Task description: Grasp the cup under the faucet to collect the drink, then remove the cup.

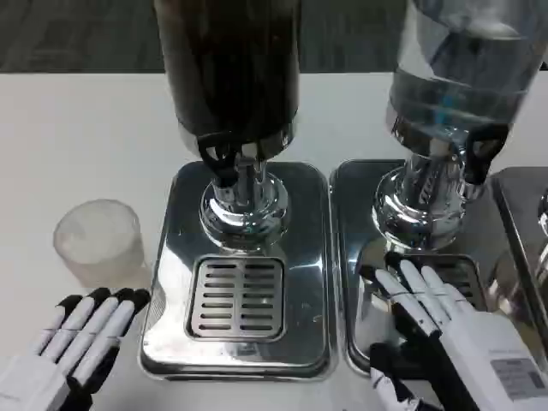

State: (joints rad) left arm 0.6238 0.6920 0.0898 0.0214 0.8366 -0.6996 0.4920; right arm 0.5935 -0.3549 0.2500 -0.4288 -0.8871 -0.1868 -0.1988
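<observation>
Clear plastic cup (98, 241) is standing upright on the white table (77, 128), left of the dark drink dispenser (229, 73), not under its faucet (224, 160). Left hand (73, 347) is hovering flat just below the cup, fingers straight and side by side, holding nothing, not touching it. Right hand (454, 330) is hovering over the base of the clear dispenser (458, 68), fingers slightly spread above its drip grate (467, 278), gripping nothing. The dark dispenser's drip tray (237, 295) is sitting bare.
</observation>
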